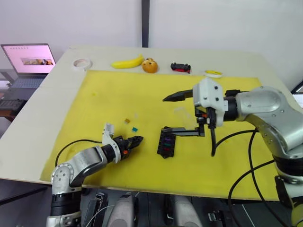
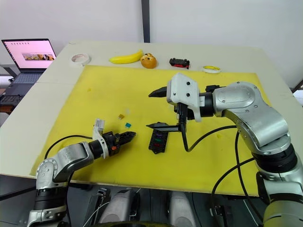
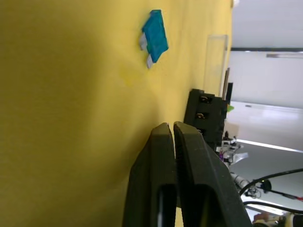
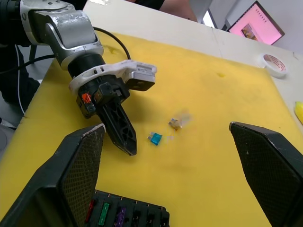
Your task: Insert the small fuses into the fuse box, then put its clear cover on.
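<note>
Yellow mat (image 1: 118, 94): black fuse box (image 1: 166, 144) (three fuses seated); left gripper (image 1: 136, 140) closed, right gripper (image 1: 165, 113) wide apart

Both arms are rounded silver-grey metal shells trailing looped black cables, each ending in a white plastic wrist housing and a black two-fingered hand, the left hand (image 1: 134, 140) bearing a small orange-red mark, the right hand (image 1: 166, 113) textured pads.

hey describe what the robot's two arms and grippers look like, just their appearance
Both arms are silver-grey metal with rounded joints and loose black cables. The left gripper has a white bracket, a small orange-red mark and slim black tapered fingers. The right gripper has a boxy white housing and black fingers with mesh-textured pads.
</note>
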